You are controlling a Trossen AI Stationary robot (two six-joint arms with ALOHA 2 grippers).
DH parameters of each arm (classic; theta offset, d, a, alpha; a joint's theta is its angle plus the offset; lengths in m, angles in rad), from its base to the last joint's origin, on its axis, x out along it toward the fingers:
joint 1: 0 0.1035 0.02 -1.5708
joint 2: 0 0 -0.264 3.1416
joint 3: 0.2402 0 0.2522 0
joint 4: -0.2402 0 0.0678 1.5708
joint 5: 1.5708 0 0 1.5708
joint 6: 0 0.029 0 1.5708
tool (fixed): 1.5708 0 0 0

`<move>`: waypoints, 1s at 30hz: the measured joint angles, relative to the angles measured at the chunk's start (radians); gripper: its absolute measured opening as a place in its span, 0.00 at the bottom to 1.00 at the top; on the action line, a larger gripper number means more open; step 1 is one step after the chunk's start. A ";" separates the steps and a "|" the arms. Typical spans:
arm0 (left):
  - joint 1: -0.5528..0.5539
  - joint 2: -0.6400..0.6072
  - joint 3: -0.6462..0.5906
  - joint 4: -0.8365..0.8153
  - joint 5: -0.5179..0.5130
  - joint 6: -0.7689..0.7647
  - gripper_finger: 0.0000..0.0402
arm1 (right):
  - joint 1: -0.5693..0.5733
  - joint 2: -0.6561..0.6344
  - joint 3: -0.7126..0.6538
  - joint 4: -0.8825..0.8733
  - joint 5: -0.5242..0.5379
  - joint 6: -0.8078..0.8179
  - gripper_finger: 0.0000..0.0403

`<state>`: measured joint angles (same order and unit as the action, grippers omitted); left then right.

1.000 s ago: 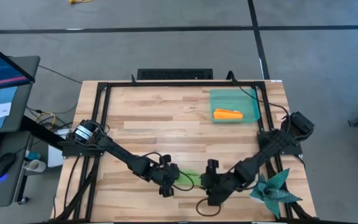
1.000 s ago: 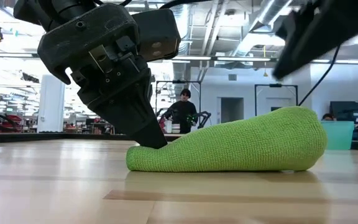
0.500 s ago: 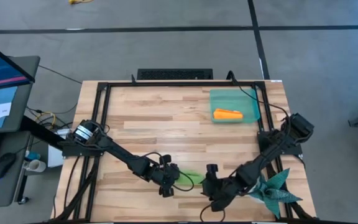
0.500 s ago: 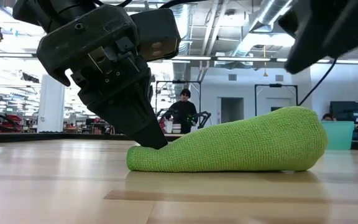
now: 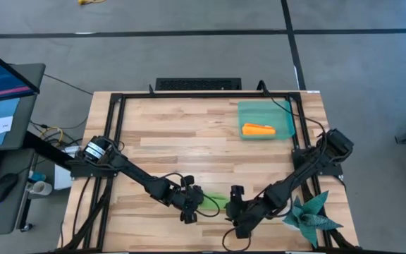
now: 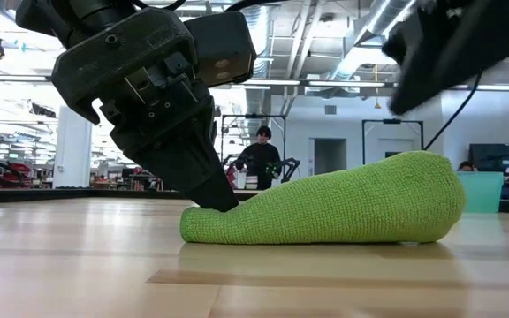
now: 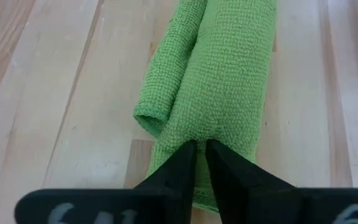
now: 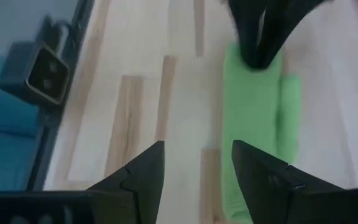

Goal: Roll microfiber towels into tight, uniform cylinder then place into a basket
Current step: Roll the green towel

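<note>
Low view: the lime green microfiber towel [image 6: 334, 201] lies rolled on the wooden table [image 6: 69, 265], thick at one end and tapering toward the other, so the roll is cone-like rather than a uniform cylinder. Its shape and place match the view of a second ago. The left gripper [image 6: 222, 202] stands tip-down at the thin end, as it did then; in the left wrist view its fingers [image 7: 225, 171] are nearly together with a narrow gap between them, their tips pressed against the end of the roll [image 7: 213, 74], and whether any fold is pinched between them cannot be told. What has changed lies on the other side: in the high view the right gripper [image 5: 235, 210] pulled back toward the table's near edge half a second ago and now stands close to the towel's thick end again, just beside the green strip [image 5: 216, 203]. In the right wrist view its fingers [image 8: 143, 171] are spread wide with nothing between them, and the roll [image 8: 253, 130] lies ahead of them. This reads as a repositioning for a grasp or a tightening of the loose end. The orange towel [image 5: 258, 130] already lies rolled inside the teal basket [image 5: 285, 111] at the far right of the table, well apart, so the green roll is the last item. The dark teal star-shaped plant [image 5: 314, 216] sits at the near right corner.
</note>
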<state>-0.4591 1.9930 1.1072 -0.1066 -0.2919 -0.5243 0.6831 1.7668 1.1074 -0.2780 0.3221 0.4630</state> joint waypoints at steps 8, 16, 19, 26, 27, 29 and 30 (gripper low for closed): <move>0.000 0.000 0.000 0.000 -0.001 0.011 0.12 | -0.007 0.077 -0.002 -0.021 -0.010 0.000 0.52; 0.001 0.001 0.000 0.004 -0.009 0.036 0.12 | -0.051 0.122 0.000 -0.053 -0.010 0.060 0.52; 0.001 0.001 0.001 0.006 -0.011 0.035 0.12 | -0.058 0.119 0.001 -0.089 -0.006 0.083 0.52; 0.002 0.001 0.001 0.014 -0.016 0.041 0.14 | -0.074 0.119 0.001 -0.130 -0.004 0.112 0.52; 0.002 0.001 0.001 0.015 -0.016 0.042 0.15 | -0.077 0.119 0.001 -0.130 -0.006 0.112 0.52; 0.002 0.001 0.001 0.015 -0.016 0.049 0.17 | -0.087 0.119 0.001 -0.134 -0.011 0.113 0.52; 0.002 0.001 0.001 0.016 -0.016 0.049 0.18 | -0.093 0.119 0.001 -0.137 -0.019 0.113 0.52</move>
<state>-0.4568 1.9942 1.1080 -0.0910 -0.3084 -0.4751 0.5899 1.8862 1.1084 -0.4152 0.3029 0.5760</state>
